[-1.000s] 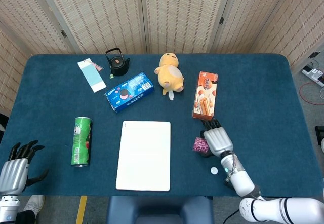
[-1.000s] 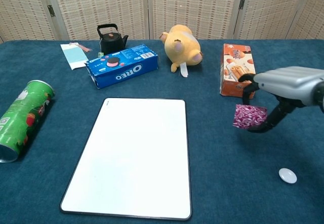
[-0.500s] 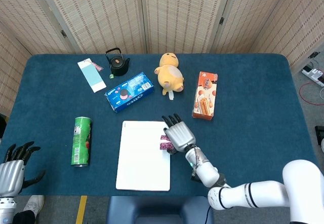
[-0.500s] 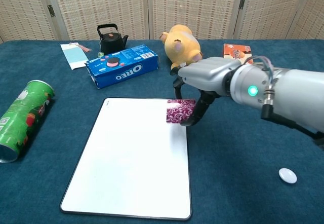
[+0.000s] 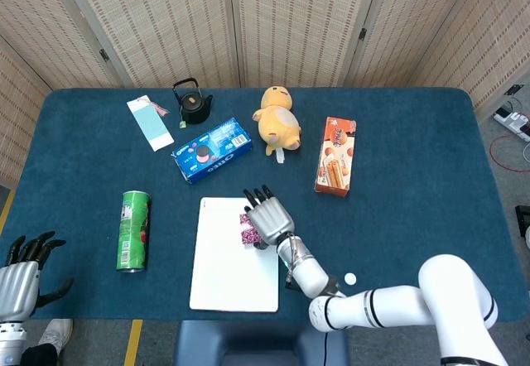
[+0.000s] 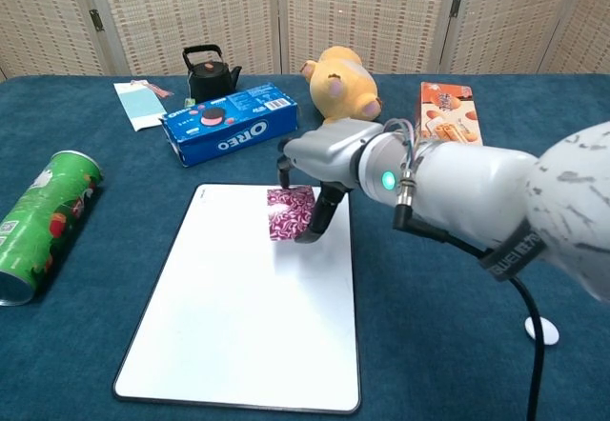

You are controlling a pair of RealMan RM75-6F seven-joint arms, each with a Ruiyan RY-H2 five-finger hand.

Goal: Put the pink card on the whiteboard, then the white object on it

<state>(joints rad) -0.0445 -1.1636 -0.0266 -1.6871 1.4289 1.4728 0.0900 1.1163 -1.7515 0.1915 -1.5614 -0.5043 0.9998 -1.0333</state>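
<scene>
I have swung my right arm well across the table (image 5: 431, 159): a second ago it was out by the biscuit box (image 5: 335, 156), and now my right hand (image 6: 324, 159) hangs over the upper part of the whiteboard (image 6: 229, 335). Its fingers are pinched on the pink card (image 6: 291, 213), which hangs upright above the board, not yet laid down. Lowering and letting go comes next, I judge. My left hand (image 5: 21, 279) waits at the near corner, fingers spread, holding nothing. The white object (image 6: 539, 329) lies on the cloth, well right of the board.
</scene>
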